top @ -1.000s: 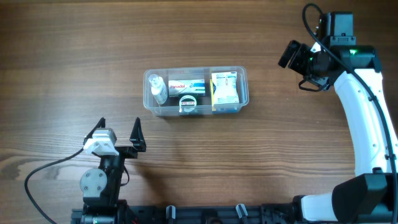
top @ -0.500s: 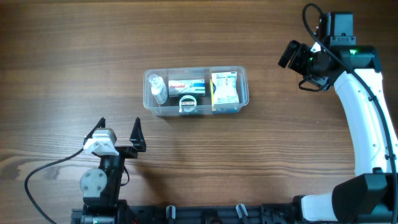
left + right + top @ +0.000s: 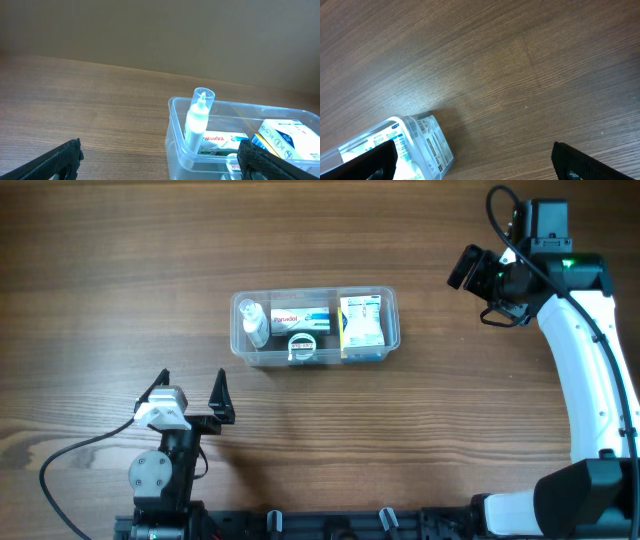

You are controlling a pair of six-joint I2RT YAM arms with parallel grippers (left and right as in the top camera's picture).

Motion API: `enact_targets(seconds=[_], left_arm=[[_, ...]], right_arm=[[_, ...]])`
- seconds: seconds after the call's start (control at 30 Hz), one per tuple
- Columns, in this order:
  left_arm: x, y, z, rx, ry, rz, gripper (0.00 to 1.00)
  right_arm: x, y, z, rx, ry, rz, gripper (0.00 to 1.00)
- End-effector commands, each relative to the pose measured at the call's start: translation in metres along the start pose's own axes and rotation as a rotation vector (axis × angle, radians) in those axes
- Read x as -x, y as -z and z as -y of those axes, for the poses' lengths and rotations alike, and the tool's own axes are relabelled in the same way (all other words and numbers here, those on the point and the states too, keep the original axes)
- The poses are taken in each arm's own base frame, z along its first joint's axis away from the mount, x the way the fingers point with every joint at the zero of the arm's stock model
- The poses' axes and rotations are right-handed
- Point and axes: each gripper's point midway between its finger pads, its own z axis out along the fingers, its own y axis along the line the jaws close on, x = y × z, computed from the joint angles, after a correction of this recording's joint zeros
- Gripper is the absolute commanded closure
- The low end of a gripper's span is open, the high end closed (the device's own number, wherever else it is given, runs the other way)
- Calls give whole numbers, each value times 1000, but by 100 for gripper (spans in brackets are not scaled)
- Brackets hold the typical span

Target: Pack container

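two grippers, both released and holding nothing. the left gripper (image 3: 190,378) sits low over the wooden surface (image 3: 120,260) near the front edge, its fingers spread wide and pointing toward the container (image 3: 310,291), which lies well apart from it, ahead and to its right. the right gripper (image 3: 470,268) hangs at the far right, apart from the container's right end. its wrist view shows its fingers at the two bottom corners, with bare wood between them and one corner of the container at lower left. the clear container rests flat about mid-surface, long side running left to right. inside it, a small white bottle (image 3: 256,323) with a clear top leans at the left end. a red and white box (image 3: 300,317) lies in the middle, with a round white-rimmed item (image 3: 302,345) just in front of it. a blue, yellow and white box (image 3: 360,321) takes up the right end.
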Motion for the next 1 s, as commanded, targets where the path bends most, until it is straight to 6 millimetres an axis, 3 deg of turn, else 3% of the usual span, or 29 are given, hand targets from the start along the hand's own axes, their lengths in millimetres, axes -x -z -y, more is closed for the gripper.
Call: enact_targets(seconds=[0.0, 0.83, 0.97], left_arm=[[-1, 0, 0, -2, 3, 1, 0], [-1, 0, 0, -2, 3, 1, 0], [-1, 0, 0, -2, 3, 1, 0]], right_arm=[[3, 9, -6, 27, -8, 20, 0], [3, 10, -6, 29, -7, 22, 0], [7, 39, -9, 63, -2, 89, 0]])
